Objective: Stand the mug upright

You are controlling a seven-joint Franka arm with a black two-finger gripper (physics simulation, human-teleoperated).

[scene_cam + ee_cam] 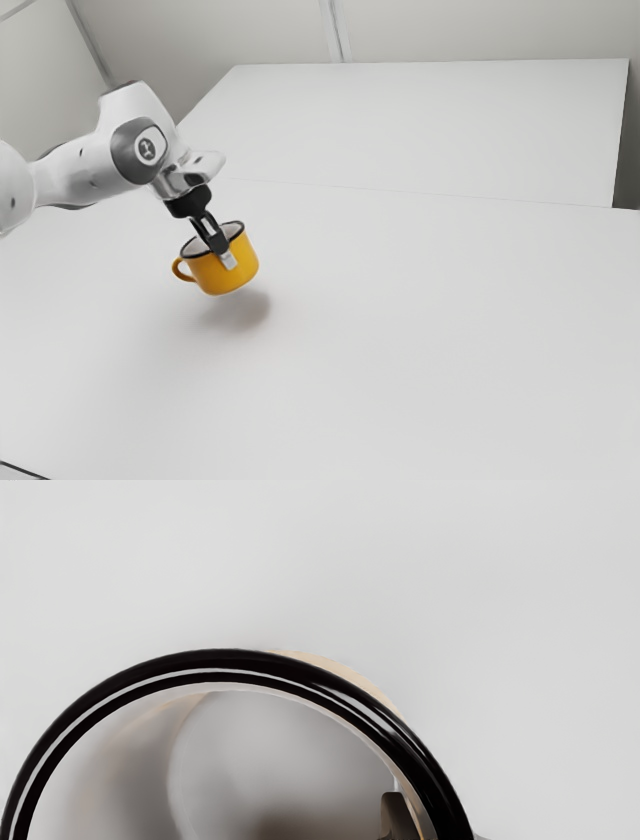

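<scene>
One handle [182, 270] pokes toward the exterior view's left, then the yellow mug [218, 274], mouth up but tilted, floating over its shadow [238, 312], gripper [225, 252] pinched on its wall. Looks mid-righting to me; next I'd level and lower it. Plain white bench [430, 330] runs off rightward, pale wall [480, 30] behind.

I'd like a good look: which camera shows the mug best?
The exterior view: it shows the mug tilted, with its yellow body, handle and dark rim together. The wrist view looks in from close up, showing part of the rim and the pale inside.
</scene>
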